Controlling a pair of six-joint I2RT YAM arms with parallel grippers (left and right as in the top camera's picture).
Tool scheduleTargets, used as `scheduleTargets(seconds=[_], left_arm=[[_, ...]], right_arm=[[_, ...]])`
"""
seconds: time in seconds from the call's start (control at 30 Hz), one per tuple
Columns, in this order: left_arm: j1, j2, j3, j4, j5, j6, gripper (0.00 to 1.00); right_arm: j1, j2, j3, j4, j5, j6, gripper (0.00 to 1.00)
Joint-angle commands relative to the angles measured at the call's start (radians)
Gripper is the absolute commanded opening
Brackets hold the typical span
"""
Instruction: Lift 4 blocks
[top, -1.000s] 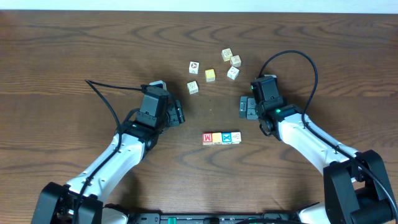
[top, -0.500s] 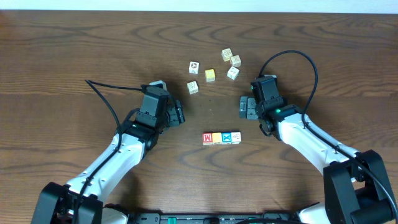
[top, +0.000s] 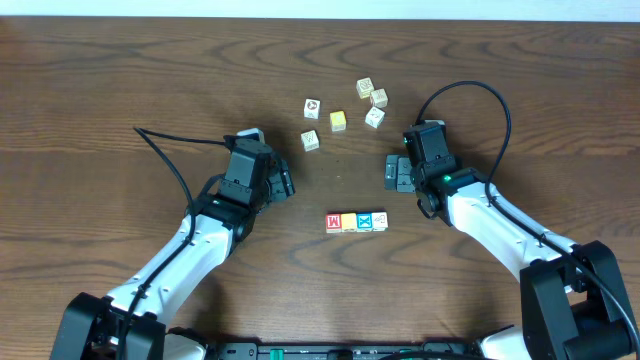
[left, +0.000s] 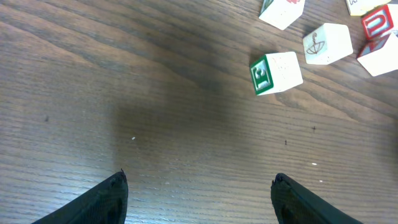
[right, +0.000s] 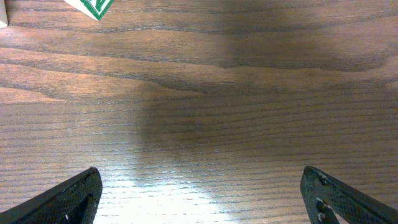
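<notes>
On the dark brown wooden desk (top: 120, 80), four tiny wooden letter cubes lie in a short row near the front middle, side by side. From left to right they are the red-faced cube with a white letter (top: 333, 222), the yellow-orange cube (top: 348, 222), the blue-faced cube with a white X (top: 365, 221) and the whitish cube with a faint marking (top: 380, 219). All four rest on the desk, and neither arm touches them.

The left end effector (top: 286, 182) hangs to the left of the row and a little behind it, apart from the cubes. Its jaws are spread wide and hold nothing. In the left wrist view only bare wood lies between its dark fingertips (left: 111, 198), and a whitish cube with a green letter face (left: 275, 73) sits farther ahead.

The right end effector (top: 392, 172) stands behind the row's whitish end, also spread wide and empty. Bare desk lies between its fingertips (right: 69, 198).

Farther back lies a loose scatter of small cubes, among them a pale yellow cube (top: 338, 120), well apart from the row.
</notes>
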Motion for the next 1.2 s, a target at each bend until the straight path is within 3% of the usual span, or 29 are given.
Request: scheduleTargets(seconds=[0.0, 0.97, 1.17], left_arm=[[0.005, -0.013, 0.023, 0.003, -0.038, 0.010, 0.74], [0.005, -0.035, 0.021, 0.165, -0.066, 0.011, 0.74], [0.005, -0.098, 0.020, 0.298, -0.085, 0.142, 0.74]], right_arm=[[-0.006, 0.005, 0.001, -0.002, 0.020, 0.003, 0.99], [-0.006, 0.005, 0.001, -0.002, 0.020, 0.003, 0.99], [-0.006, 0.005, 0.001, -0.002, 0.020, 0.003, 0.99]])
